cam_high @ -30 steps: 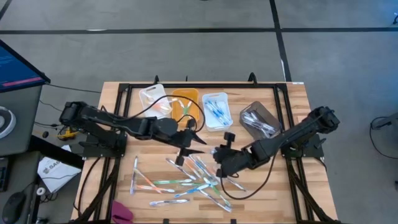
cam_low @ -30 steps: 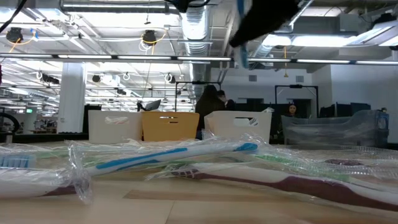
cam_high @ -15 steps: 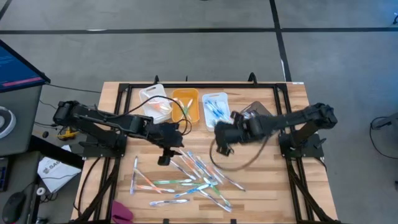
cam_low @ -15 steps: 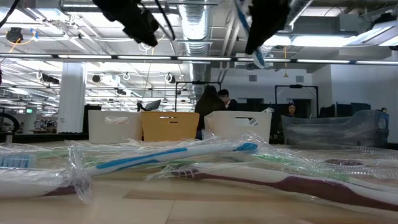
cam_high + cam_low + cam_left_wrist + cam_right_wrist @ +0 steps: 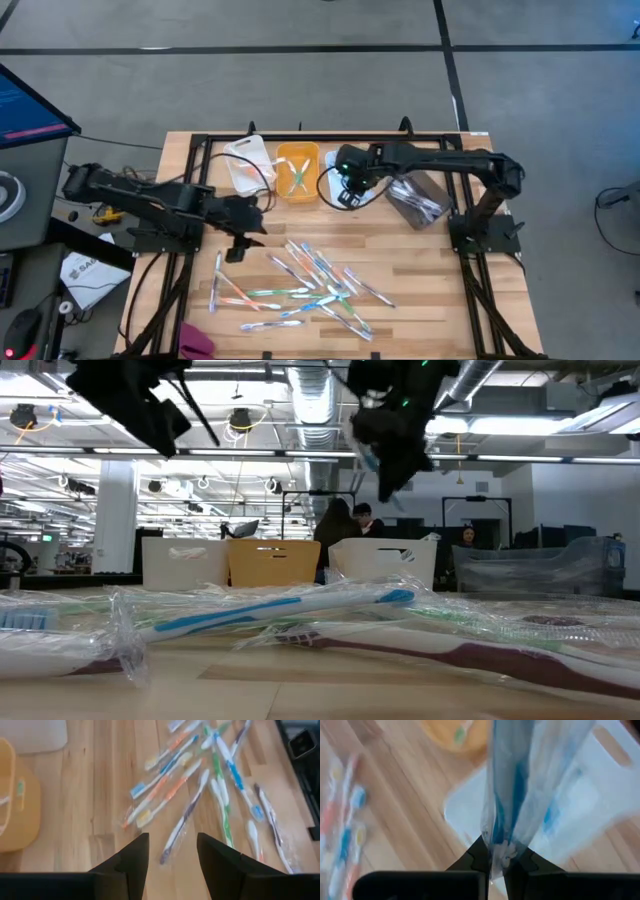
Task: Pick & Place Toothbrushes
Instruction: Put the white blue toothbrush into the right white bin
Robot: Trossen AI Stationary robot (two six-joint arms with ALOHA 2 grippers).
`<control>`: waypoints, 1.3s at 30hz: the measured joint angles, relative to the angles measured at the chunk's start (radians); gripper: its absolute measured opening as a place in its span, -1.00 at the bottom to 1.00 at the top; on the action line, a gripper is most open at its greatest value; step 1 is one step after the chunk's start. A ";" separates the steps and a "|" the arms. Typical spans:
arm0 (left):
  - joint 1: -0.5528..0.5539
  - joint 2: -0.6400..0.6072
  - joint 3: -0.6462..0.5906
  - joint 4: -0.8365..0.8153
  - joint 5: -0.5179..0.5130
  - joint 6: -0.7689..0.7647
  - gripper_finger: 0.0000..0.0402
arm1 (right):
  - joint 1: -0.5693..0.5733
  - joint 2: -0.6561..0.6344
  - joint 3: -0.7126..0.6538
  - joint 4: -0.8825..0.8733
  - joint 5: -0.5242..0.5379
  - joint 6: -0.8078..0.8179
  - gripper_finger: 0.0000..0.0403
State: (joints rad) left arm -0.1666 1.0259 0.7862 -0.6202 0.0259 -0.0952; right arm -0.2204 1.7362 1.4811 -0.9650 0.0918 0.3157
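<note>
Several wrapped toothbrushes (image 5: 315, 285), blue, white, green and orange, lie loose on the wooden table; up close in the low view they fill the foreground (image 5: 270, 610). My left gripper (image 5: 241, 243) is open and hovers to the left of the pile, which lies ahead of it in its wrist view (image 5: 172, 855). My right gripper (image 5: 346, 190) is shut on a wrapped blue toothbrush (image 5: 512, 785) above the white bin (image 5: 352, 158) in the far row. In the low view the right gripper (image 5: 392, 430) hangs high over the bins. My right gripper pinches the wrapped blue toothbrush between its two fingers near one end (image 5: 500, 845), wrapper and all. The fingers come from above, pointing down. The brush runs up from the fingertips with only a short end below them, lifted clear over the white bin (image 5: 570, 820).
Along the far side stand a white bin (image 5: 245, 160), an orange bin (image 5: 298, 170) with a few brushes, the white bin under my right gripper, and a clear grey bin (image 5: 418, 195). A black frame borders the table. Black cables trail from both arms.
My right gripper has carried the blue toothbrush up from the pile toward the far edge and now stands over the white bin. My left gripper has drawn back toward the table's left edge, away from the pile. The pile has stayed put.
</note>
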 joint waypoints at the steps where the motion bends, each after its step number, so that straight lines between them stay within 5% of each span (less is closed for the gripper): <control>1: 0.001 -0.032 -0.018 0.015 -0.002 0.000 -0.21 | -0.012 0.023 0.010 0.018 -0.020 -0.012 -0.88; 9: 0.004 -0.199 -0.110 0.122 -0.008 0.000 -0.22 | -0.100 0.263 0.175 -0.211 -0.042 -0.039 -0.91; 20: 0.004 -0.216 -0.113 0.141 -0.010 0.000 -0.24 | -0.123 0.503 0.434 -0.495 -0.044 -0.051 -0.84; 39: 0.004 -0.208 -0.113 0.145 -0.010 0.000 -0.23 | -0.146 0.530 0.539 -0.610 -0.043 -0.069 -0.60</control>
State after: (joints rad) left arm -0.1623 0.8181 0.6727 -0.4749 0.0154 -0.0948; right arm -0.3667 2.2659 2.0199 -1.5745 0.0490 0.2470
